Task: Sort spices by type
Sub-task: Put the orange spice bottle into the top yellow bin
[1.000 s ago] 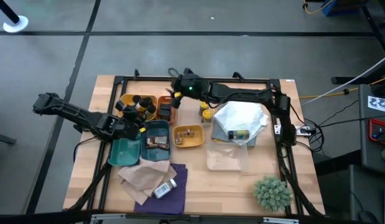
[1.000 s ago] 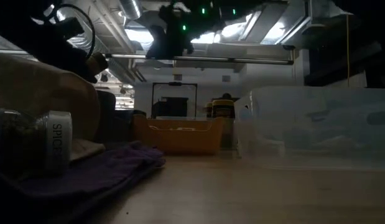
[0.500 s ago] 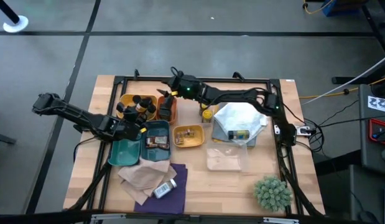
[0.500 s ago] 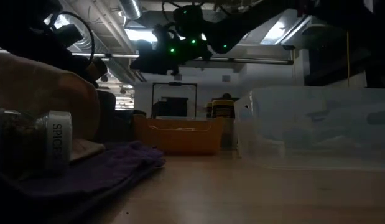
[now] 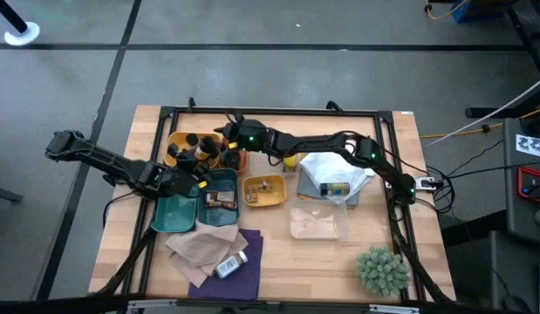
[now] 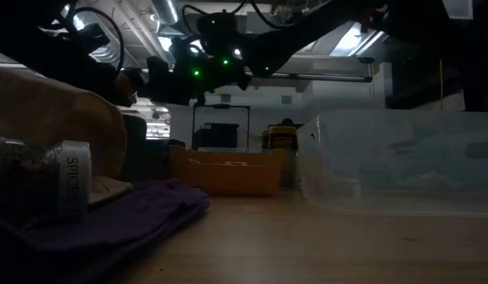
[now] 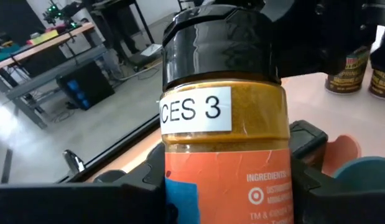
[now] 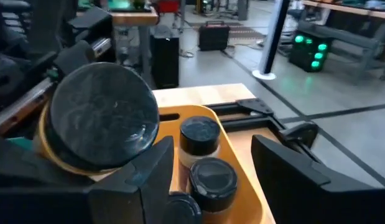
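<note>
My left gripper (image 5: 187, 167) is shut on a spice jar (image 7: 223, 143) that has a black cap, ochre powder and an orange label. It hovers at the near edge of the far yellow tray (image 5: 175, 138). Several black-capped jars (image 8: 201, 155) stand in that tray. My right gripper (image 5: 226, 139) is open and holds nothing. It hangs over the gap between the yellow tray and the orange tray (image 5: 234, 157), facing the held jar's cap (image 8: 99, 121). Another jar (image 6: 46, 185) lies on its side on the purple cloth (image 5: 239, 269). My left gripper pinches the jar's lower body (image 7: 198, 199) between its two fingers (image 7: 86, 202), below the white label. The cap end sticks out past the fingertips. The jar is lifted clear of the table and trays, tilted with its cap toward the right arm.
Two teal trays (image 5: 176, 212) and a second yellow tray (image 5: 263, 194) sit nearer. Yellow-capped jars (image 5: 290, 160) stand by a white plastic bag (image 5: 335, 167) holding one more jar. A clear bin (image 5: 320, 223), a brown cloth (image 5: 198, 244) and a spiky green plant (image 5: 380, 269) lie near the front.
My right gripper has swung toward the table's left, from above the orange tray's far end to the yellow tray beside the held jar, and has come down a little. It stays open. My left gripper keeps its hold on the jar.
</note>
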